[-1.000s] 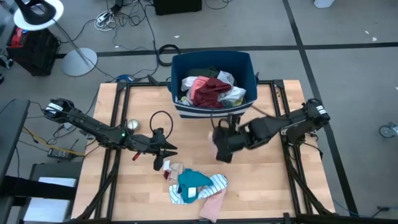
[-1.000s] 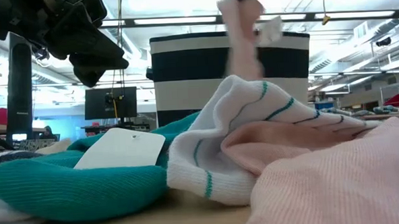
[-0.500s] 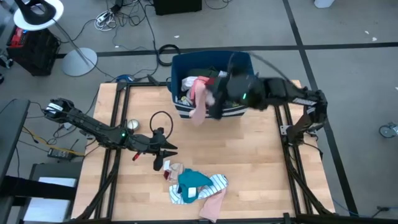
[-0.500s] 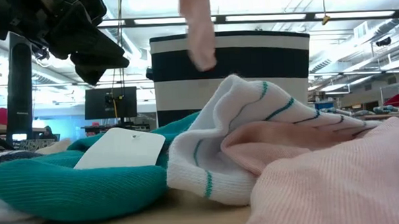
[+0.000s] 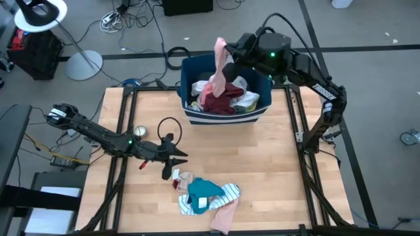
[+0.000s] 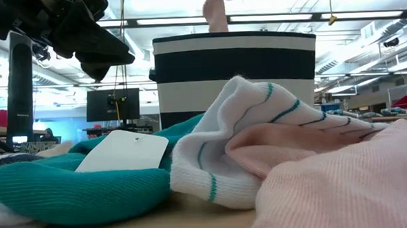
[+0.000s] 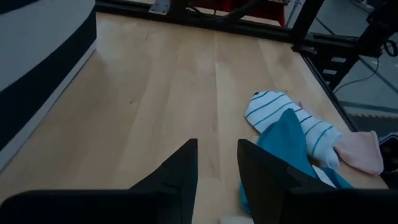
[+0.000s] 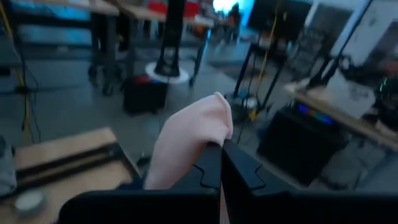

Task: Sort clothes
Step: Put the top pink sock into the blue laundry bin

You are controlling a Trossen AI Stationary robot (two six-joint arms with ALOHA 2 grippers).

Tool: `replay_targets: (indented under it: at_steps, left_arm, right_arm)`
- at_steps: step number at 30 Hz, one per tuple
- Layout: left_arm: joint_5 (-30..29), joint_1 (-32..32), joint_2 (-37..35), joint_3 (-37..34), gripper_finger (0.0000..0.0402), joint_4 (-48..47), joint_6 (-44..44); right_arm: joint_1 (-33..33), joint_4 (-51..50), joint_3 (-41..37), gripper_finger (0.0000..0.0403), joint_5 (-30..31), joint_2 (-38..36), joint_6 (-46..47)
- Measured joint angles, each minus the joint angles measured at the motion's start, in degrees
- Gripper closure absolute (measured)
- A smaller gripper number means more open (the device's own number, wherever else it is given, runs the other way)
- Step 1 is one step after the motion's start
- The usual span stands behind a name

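Observation:
My right gripper [image 5: 228, 60] is high over the dark blue bin [image 5: 256, 108] at the far edge, shut on a pale pink garment [image 5: 216, 73]. The bin holds red, white and green clothes [image 5: 223, 95]. A small pile of clothes [image 5: 207, 196], teal, white with teal stripes and pink, lies on the wooden table near its front. My left gripper [image 5: 178, 157] hovers open just left of that pile, with nothing between its fingers [image 7: 180, 177]. My right gripper pinches the pink garment near its upper end [image 8: 208, 134] between its two shut fingers. A rounded fold of the cloth bulges out past the fingertips. The rest [image 5: 213, 85] hangs slack below the gripper, over the bin's clothes and lifted clear of the table.
A black cable loop [image 5: 169, 126] arches up from my left arm above the table. Black frame rails [image 5: 121, 131] run along the table's left and right sides. Bare wood [image 5: 269, 157] stretches across the middle and right of the table.
My right gripper has risen and swung from over the table's middle toward the far edge, ending above the bin, staying shut. The pink garment went with it and now hangs over the bin instead of over the table.

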Motion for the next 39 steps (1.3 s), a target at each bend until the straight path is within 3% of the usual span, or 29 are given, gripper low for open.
replay_targets:
  at_steps: [8,18,25,30,39]
  left_arm:
    - [0.0,0.0,0.0,0.0,0.0282,0.4,0.8]
    - [0.0,0.0,0.0,0.0,0.0282,0.7,0.8]
    - [0.0,0.0,0.0,0.0,0.0282,0.8,0.8]
    - [0.0,0.0,0.0,0.0,0.0282,0.8,0.8]
    - [0.0,0.0,0.0,0.0,0.0282,0.8,0.6]
  right_arm:
    - [-5.7,-12.2,-5.4,0.04,-11.7,1.3,11.0]
    - [-8.5,-10.1,-23.1,0.0392,-18.4,1.3,15.3]
    - [-9.7,-5.7,-33.3,0.036,-23.6,1.3,17.9]
    - [-11.3,-6.0,-34.7,0.0319,-26.6,1.3,18.0]
    - [-11.7,-10.3,-28.3,0.0263,-27.9,1.1,17.8]
